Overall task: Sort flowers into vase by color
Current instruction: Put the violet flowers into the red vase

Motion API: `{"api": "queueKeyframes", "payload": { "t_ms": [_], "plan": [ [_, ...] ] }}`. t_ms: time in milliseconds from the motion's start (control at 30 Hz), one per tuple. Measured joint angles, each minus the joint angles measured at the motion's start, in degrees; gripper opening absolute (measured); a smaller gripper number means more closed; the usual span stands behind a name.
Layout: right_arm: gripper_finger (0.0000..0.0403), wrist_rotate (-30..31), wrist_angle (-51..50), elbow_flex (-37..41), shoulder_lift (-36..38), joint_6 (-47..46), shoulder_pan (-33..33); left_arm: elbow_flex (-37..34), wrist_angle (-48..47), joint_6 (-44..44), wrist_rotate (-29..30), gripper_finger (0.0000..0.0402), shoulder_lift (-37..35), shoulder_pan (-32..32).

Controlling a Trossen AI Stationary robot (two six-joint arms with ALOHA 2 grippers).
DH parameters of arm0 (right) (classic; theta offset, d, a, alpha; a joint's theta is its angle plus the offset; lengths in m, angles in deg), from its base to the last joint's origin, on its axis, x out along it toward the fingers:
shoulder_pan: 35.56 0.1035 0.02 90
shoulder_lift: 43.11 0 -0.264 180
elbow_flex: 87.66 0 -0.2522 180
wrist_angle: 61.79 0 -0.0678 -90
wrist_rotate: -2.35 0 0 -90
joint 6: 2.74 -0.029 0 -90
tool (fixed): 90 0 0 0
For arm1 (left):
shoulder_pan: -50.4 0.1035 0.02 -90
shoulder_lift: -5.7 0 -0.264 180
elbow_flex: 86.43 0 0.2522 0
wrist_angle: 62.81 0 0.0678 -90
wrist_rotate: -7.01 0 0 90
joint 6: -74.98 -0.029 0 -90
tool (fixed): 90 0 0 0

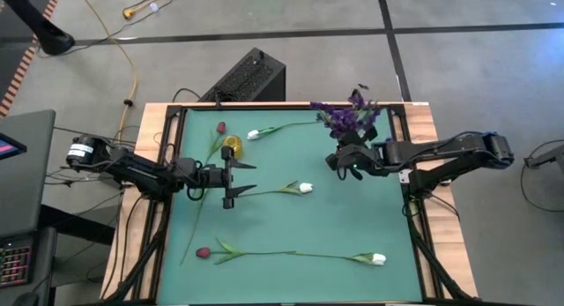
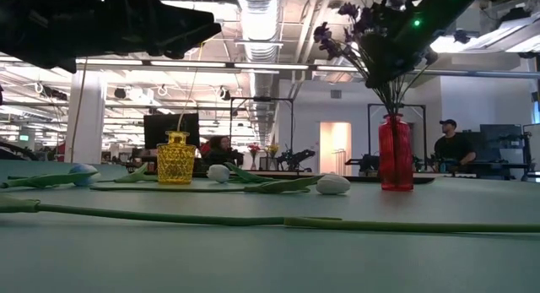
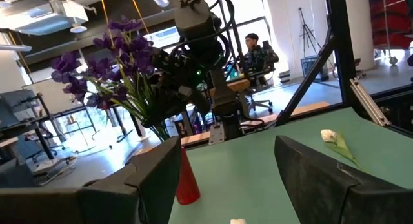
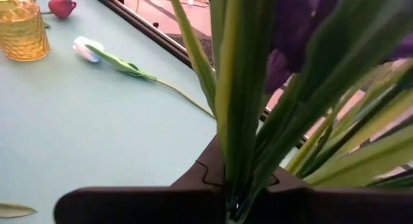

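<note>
purple spray (image 1: 351, 115) stands in the red vase (image 2: 396, 153), its stems pinched by the right hand (image 1: 346, 159). left hand (image 1: 234, 183) hangs open over the bench (image 1: 352, 218).

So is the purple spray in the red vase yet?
In: purple spray stems enter the upright red vase, right gripper shut on them.

Bright ceiling lights (image 2: 253, 14) glare above me, my table (image 1: 300, 209) evenly lit, soft shadows, my near stems (image 4: 258, 88) blurred, low foreground hazy
</note>
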Motion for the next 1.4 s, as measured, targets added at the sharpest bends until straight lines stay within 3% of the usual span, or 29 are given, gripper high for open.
{"api": "queueKeyframes", "payload": {
  "t_ms": [733, 1000, 1167, 1400],
  "plan": [
    [0.0062, -2.6, -1.5, -0.1, 0.6, 3.7, 0.0, 0.0, -0.2, 0.0, 0.0, 0.0240, 0.0, 0.0],
    [0.0067, -4.3, -9.4, -3.9, 0.6, 2.7, 0.1, 0.0, -0.6, 0.0, 0.0, 0.0240, 0.0, 0.0],
    [0.0118, -6.6, -12.9, -6.1, 0.6, 2.6, 0.2, 0.0, -0.6, 0.0, 0.0, 0.0240, 0.0, 0.0],
    [0.0243, -8.2, -16.7, -6.8, 0.6, 1.7, 0.2, 0.0, -0.7, 0.2, 0.0, 0.0240, 0.0, 0.0]
  ]
}}
